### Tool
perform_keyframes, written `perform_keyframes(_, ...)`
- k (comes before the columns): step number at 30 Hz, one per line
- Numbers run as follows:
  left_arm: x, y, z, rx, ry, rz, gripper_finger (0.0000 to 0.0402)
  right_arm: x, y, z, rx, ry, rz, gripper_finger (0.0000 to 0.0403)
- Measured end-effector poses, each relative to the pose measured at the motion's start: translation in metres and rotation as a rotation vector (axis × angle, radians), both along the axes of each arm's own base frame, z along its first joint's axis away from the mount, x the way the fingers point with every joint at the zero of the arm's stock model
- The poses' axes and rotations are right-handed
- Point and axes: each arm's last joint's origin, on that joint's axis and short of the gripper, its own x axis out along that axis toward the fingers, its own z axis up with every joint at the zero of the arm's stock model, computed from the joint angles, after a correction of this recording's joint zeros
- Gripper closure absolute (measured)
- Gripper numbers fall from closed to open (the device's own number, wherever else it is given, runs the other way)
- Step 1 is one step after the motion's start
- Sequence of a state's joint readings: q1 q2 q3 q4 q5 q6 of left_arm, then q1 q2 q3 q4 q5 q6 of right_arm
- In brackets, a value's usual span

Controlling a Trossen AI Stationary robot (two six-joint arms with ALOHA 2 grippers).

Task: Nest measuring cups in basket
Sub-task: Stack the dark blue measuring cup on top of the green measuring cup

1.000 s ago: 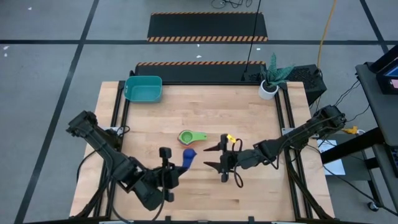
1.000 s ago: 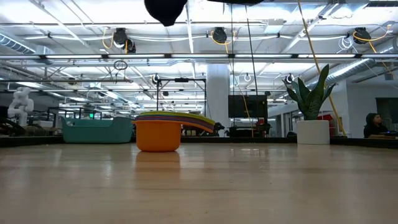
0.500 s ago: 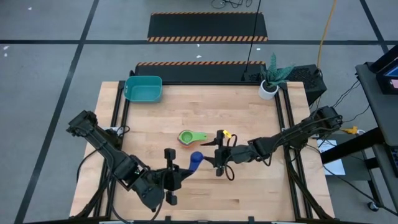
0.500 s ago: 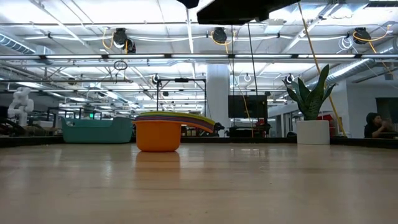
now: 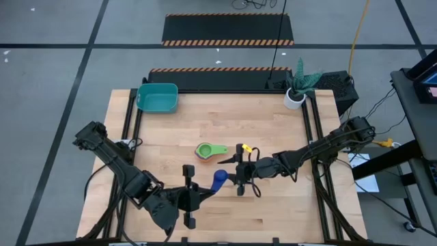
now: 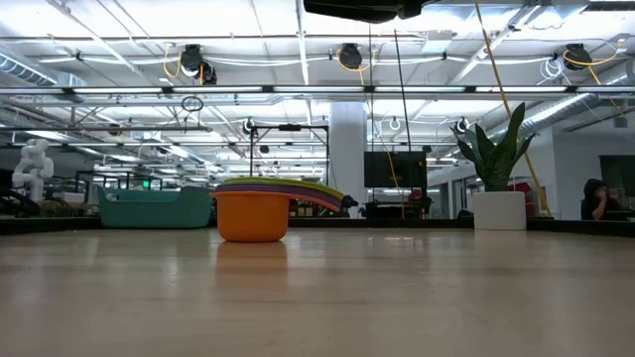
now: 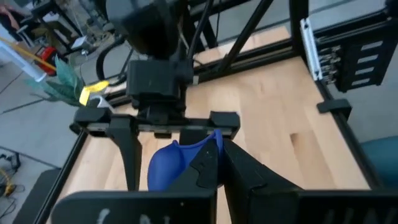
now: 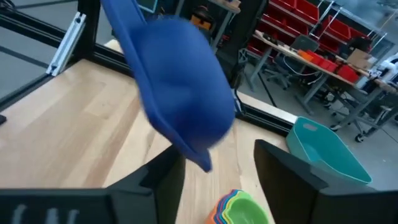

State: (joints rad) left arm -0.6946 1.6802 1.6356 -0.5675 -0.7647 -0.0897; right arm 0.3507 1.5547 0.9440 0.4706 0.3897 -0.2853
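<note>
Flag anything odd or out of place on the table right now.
Nothing spilled or damaged. One thing stands out: the stack of cups sits mid-table, well away from the teal basket at the far left corner. The left gripper is shut on a blue cup, held up between both arms, facing the right gripper.

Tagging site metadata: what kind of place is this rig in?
Probably a robotics lab or workshop. Exposed ceiling lights over an open hall, shelving with red storage bins, hazard-striped floor mats, and a person seated at a desk beyond the wooden table.
</note>
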Motion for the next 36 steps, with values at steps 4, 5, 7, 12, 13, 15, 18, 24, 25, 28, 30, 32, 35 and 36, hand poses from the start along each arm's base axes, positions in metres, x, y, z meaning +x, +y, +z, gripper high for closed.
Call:
perform_keyframes(4,-0.001,-0.003,0.001,0.000,-0.013,-0.012,0.0388,0.000,0.001,0.001,-0.006,-0.005,0.007,0.0254)
perform_keyframes(5,-0.001,-0.003,0.001,0.006,-0.012,-0.015,0.0390,0.000,0.002,0.001,-0.009,-0.010,0.010,0.0262)
perform_keyframes(7,-0.001,-0.003,0.001,0.013,-0.012,-0.016,0.0395,-0.001,0.004,0.002,-0.015,-0.022,0.018,0.0276)
perform_keyframes(12,-0.001,-0.003,0.001,0.014,-0.012,-0.015,0.0387,-0.003,0.010,0.003,-0.045,-0.031,0.044,0.0310)
perform_keyframes(13,-0.001,-0.003,0.001,0.014,-0.012,-0.015,0.0388,-0.003,0.011,0.003,-0.053,-0.031,0.048,0.0317)
perform_keyframes(15,-0.001,-0.003,0.001,0.023,-0.011,-0.019,0.0394,-0.004,0.012,0.003,-0.063,-0.030,0.054,0.0332)
perform_keyframes(18,-0.001,-0.003,0.001,0.040,-0.008,-0.027,0.0394,-0.004,0.012,0.003,-0.073,-0.030,0.055,0.0358)
perform_keyframes(24,-0.001,-0.003,0.002,0.057,-0.007,-0.032,0.0378,-0.004,0.012,0.003,-0.089,-0.023,0.059,0.0396)
perform_keyframes(25,-0.001,-0.003,0.002,0.065,-0.006,-0.036,0.0378,-0.004,0.012,0.003,-0.089,-0.023,0.060,0.0394)
perform_keyframes(28,-0.001,-0.002,0.002,0.089,-0.011,-0.021,0.0373,-0.004,0.012,0.003,-0.088,-0.026,0.059,0.0394)
perform_keyframes(30,-0.001,-0.002,0.002,0.095,-0.015,-0.006,0.0358,-0.004,0.012,0.003,-0.087,-0.029,0.060,0.0398)
perform_keyframes(32,-0.001,-0.002,0.002,0.099,-0.016,-0.002,0.0330,-0.004,0.013,0.003,-0.086,-0.030,0.062,0.0400)
perform_keyframes(35,-0.002,-0.002,0.002,0.105,-0.028,0.025,0.0274,-0.004,0.013,0.003,-0.086,-0.030,0.062,0.0401)
perform_keyframes(36,-0.003,-0.002,0.003,0.106,-0.036,0.043,0.0254,-0.004,0.012,0.004,-0.086,-0.031,0.062,0.0401)
